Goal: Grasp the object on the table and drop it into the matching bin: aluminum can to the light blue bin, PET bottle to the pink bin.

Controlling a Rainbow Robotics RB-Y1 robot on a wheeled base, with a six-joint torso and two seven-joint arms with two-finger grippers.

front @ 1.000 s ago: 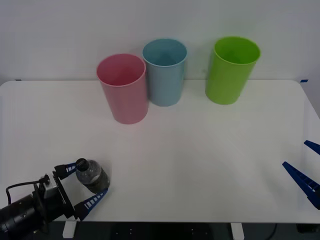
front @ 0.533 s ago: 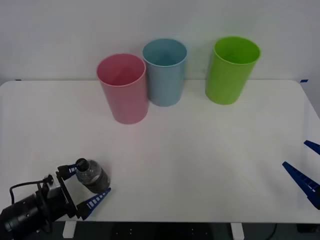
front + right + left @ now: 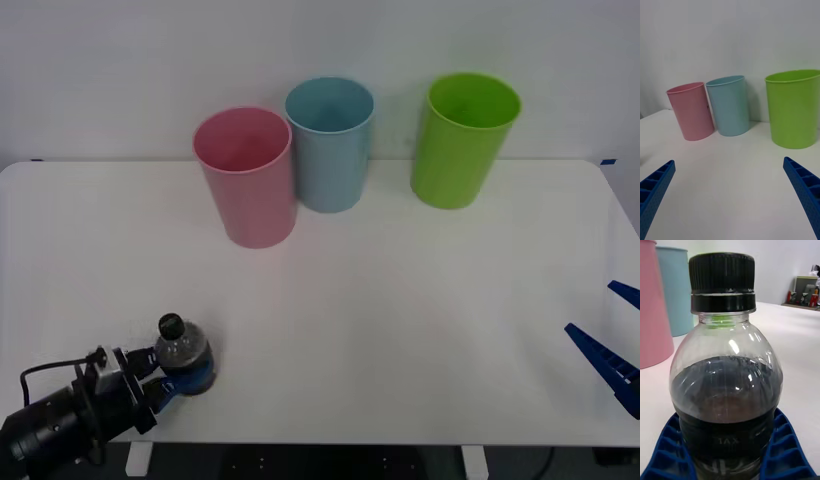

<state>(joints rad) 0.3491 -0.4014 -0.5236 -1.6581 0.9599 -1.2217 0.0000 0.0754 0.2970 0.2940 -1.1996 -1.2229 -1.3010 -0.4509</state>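
Cut-off and hidden parts

The PET bottle (image 3: 728,390) base runs past the frame edge between blue fingers (image 3: 784,453); the right gripper (image 3: 612,340) is cropped at the front view's edge.

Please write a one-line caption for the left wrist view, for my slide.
Left hand closed on the lower body of the upright PET bottle, with the pink bin and light blue bin behind.

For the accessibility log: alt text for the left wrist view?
A PET bottle with a black cap stands upright, the left end effector closed around its dark lower body. The pink bin and light blue bin stand behind on the white table.
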